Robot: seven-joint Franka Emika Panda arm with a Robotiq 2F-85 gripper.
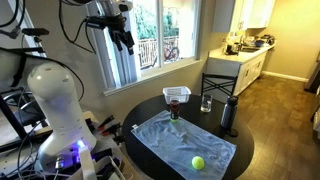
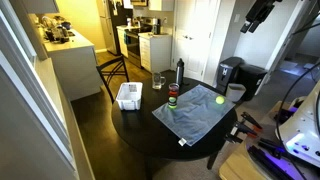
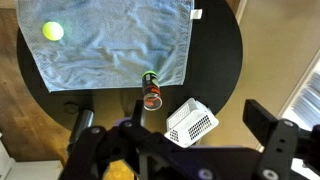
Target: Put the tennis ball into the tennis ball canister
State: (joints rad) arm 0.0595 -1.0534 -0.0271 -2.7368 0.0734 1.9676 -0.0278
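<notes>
Fingers [image 1: 127,41] of the gripper [image 1: 123,40] stand apart in an exterior view, with nothing between them, and hang high above and to one side of the round black table [image 1: 150,112]. A blue-grey towel [image 1: 180,140] lies spread on that table. The tennis ball [image 1: 198,162] rests on the towel close to the table edge nearest the camera. The tennis ball canister [image 1: 176,110] stands upright at the towel's far border, about mid-table and well apart from the ball. A white basket [image 1: 177,95] sits behind it by the far edge, while a clear glass [image 1: 206,103] and a dark bottle [image 1: 230,115] stand near the edge on the kitchen side.

In an exterior view from across the room, the gripper [image 2: 255,15] is high over the scene (too small there to read its fingers). The tennis ball [image 2: 220,99] lies on the towel [image 2: 195,118] near the table [image 2: 140,125] edge. The tennis ball canister [image 2: 173,97] is upright at the towel's border, the basket [image 2: 129,95] is well to its side, and the glass [image 2: 158,82] and bottle [image 2: 180,72] are by the far edge.

The wrist view looks down from high up. The gripper [image 3: 168,112] shows its dark fingers [image 3: 262,115] spread wide and empty. The tennis ball [image 3: 53,31] sits on a corner of the towel [image 3: 110,40] near the table [image 3: 215,60] edge, far from the tennis ball canister [image 3: 150,92], which stands on the towel's edge with the basket [image 3: 190,122] near it
</notes>
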